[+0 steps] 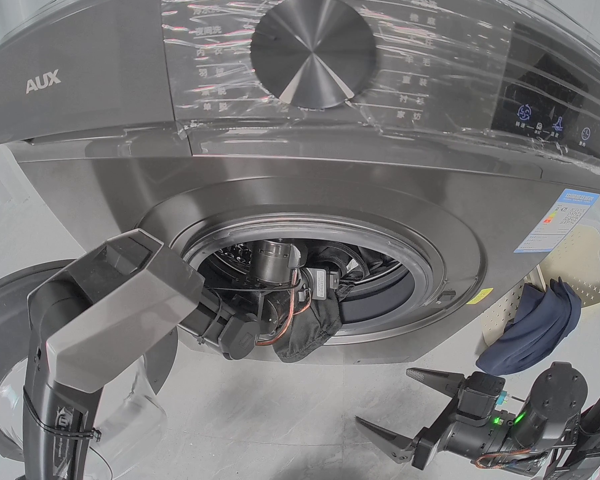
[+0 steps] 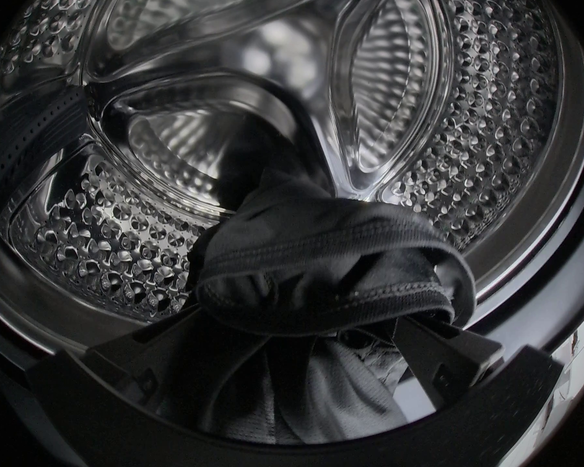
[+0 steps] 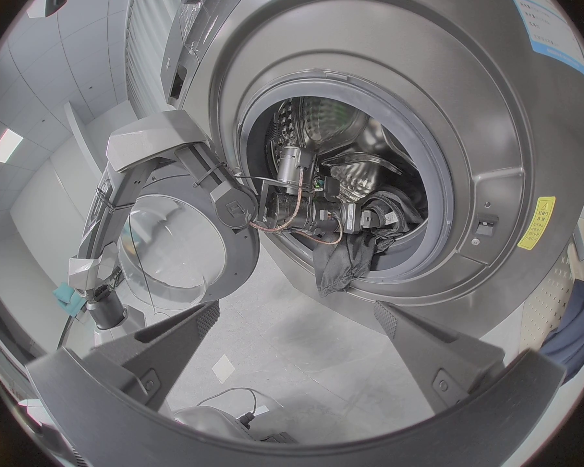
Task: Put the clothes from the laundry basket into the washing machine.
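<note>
Nearest, low on the robot's right: right gripper, jaws spread, nothing held, well apart from the washing machine. Just beyond it, beside the machine's right flank: laundry basket, with a navy garment draped over its rim. Farther on, at the mouth of the drum: left gripper, carried through the door opening. Its jaws are seen set wide, and a dark garment is bunched across them, draped rather than pinched as far as can be judged. The garment's long axis is laid from the drum outward: the bunched end is borne on the jaws inside the opening, and the loose end is hung over the door seal toward the floor. The drum's hollow lies straight ahead of the jaws. The left arm is judged best placed to carry the loose end inward; the navy garment is nearer the right.
</note>
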